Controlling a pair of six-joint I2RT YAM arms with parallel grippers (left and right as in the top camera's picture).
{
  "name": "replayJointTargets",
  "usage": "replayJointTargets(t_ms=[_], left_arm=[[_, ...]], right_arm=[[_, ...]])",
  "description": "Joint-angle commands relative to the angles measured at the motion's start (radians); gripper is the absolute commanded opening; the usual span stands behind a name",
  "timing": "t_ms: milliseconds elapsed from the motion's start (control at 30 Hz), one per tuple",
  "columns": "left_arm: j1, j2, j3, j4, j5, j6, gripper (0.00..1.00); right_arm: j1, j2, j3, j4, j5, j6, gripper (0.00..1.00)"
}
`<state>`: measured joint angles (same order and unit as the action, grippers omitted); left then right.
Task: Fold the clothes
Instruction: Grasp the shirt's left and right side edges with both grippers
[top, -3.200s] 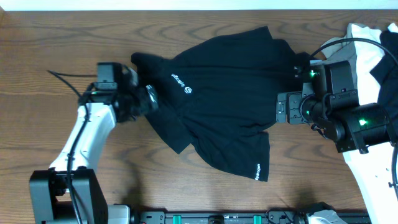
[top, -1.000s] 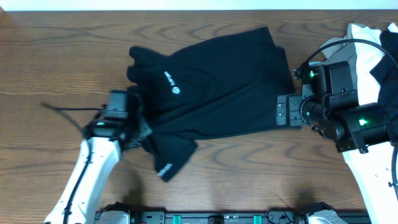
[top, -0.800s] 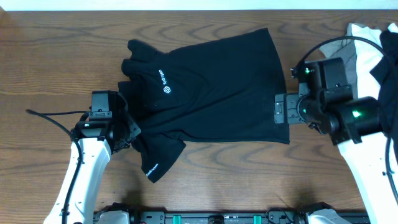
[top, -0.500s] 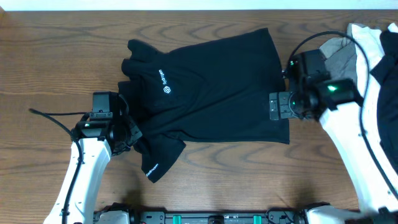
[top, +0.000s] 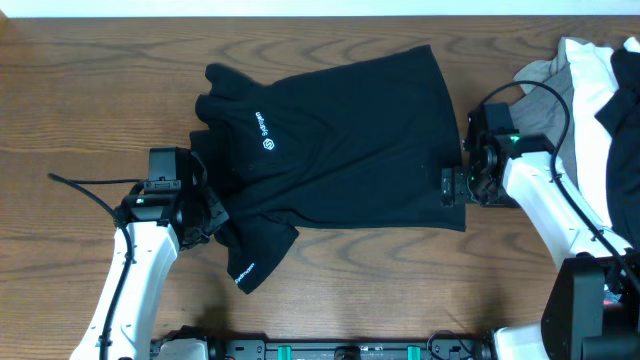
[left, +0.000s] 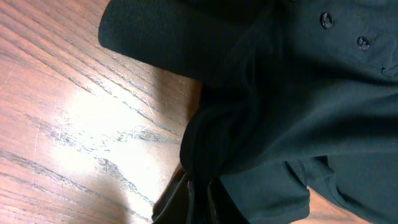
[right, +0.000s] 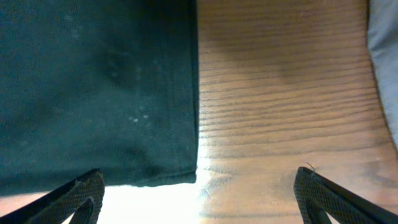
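Beneath the right end effector (right: 199, 186) lies the black shirt's (right: 93, 81) hem.

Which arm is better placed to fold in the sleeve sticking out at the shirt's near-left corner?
Left. The left gripper pinches the black shirt right beside that sleeve, jaws closed on bunched fabric. The right gripper sits open at the opposite hem, the whole shirt away.
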<state>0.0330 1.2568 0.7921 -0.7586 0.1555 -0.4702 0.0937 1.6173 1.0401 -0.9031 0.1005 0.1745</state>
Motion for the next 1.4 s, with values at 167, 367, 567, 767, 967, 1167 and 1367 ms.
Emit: replayJointTargets(t_ms=[167,367,567,767,967,1167,1367], left_arm=[[0.005,0.006,-0.005,-0.005,0.005,0.014,0.06],[0.005,0.006,-0.005,-0.018,0.005,0.014,0.06],[0.005,0.006,-0.005,-0.033,0.005,0.014,0.07],[0.005,0.006,-0.005,-0.045,0.005,0.014,0.07],[0.005,0.006,-0.005,-0.046,0.005,0.014,0.06],[0.005,0.006,-0.005,-0.046,0.005,0.014,0.06],[0.005,0.006,-0.005,-0.048,0.005,0.014,0.06]], right_arm=[[-0.015,0.004,-0.152,0.174,-0.043,0.012,0.96],[-0.015,0.004,-0.205,0.24,-0.072,0.012,0.91],[-0.015,0.004,-0.205,0.24,-0.105,0.012,0.55],[-0.015,0.004,-0.205,0.24,-0.109,0.012,0.34],[-0.015,0.004,-0.205,0.238,-0.12,0.012,0.01],[-0.015,0.004,-0.205,0.235,-0.121,0.012,0.01],[-0.015,0.004,-0.205,0.229,-0.134,0.012,0.15]])
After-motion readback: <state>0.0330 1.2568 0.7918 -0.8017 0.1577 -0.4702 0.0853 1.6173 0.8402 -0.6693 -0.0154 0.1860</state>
